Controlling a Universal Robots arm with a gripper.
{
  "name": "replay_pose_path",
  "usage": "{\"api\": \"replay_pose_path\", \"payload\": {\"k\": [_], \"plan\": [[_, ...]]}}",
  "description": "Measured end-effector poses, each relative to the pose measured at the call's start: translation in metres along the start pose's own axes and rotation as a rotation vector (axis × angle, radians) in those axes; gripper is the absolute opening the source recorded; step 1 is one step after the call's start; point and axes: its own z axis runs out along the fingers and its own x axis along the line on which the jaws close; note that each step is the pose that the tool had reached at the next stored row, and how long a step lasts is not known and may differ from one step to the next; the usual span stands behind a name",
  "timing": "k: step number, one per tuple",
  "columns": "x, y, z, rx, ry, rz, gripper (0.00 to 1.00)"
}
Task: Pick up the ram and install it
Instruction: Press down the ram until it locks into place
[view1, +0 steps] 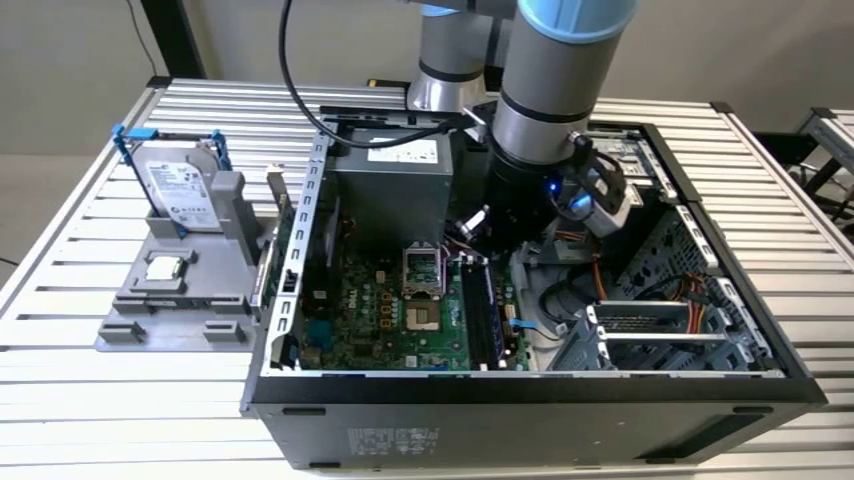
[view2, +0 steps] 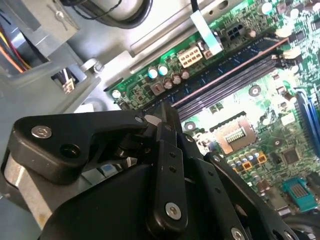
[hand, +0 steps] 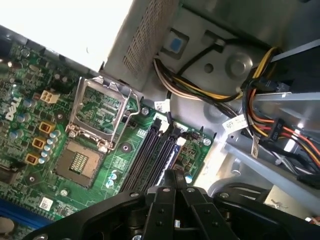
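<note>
The ram (view1: 486, 310) stands on edge in one of the long black slots of the green motherboard (view1: 387, 320), inside the open computer case (view1: 534, 385). In both wrist views it shows edge-on as a thin strip (view2: 225, 75) (hand: 171, 152) running away from the fingertips. My gripper (view1: 491, 240) is down inside the case at the far end of the slots. Its black fingers (view2: 167, 112) (hand: 173, 174) are shut together, with their tips right at that end of the ram. I cannot tell whether they touch the stick.
The CPU socket (hand: 97, 112) lies beside the slots, with the power supply (view1: 394, 185) behind it. Bundled cables (hand: 260, 115) and a metal drive cage (view1: 667, 330) crowd the case on the exterior view's right. A grey fixture (view1: 174, 300) holding a hard drive (view1: 180, 190) stands outside the case.
</note>
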Motion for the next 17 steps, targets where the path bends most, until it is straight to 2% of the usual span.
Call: {"api": "replay_pose_path", "payload": {"k": [9,14,17], "plan": [[0.0005,-0.0019,0.0004,0.0011,0.0001,-0.074,0.00],[0.0022,-0.0097,0.0003,0.0015,0.0003,-0.079,0.00],[-0.0014,-0.0168,0.0005,0.0018,0.0004,-0.079,0.00]]}}
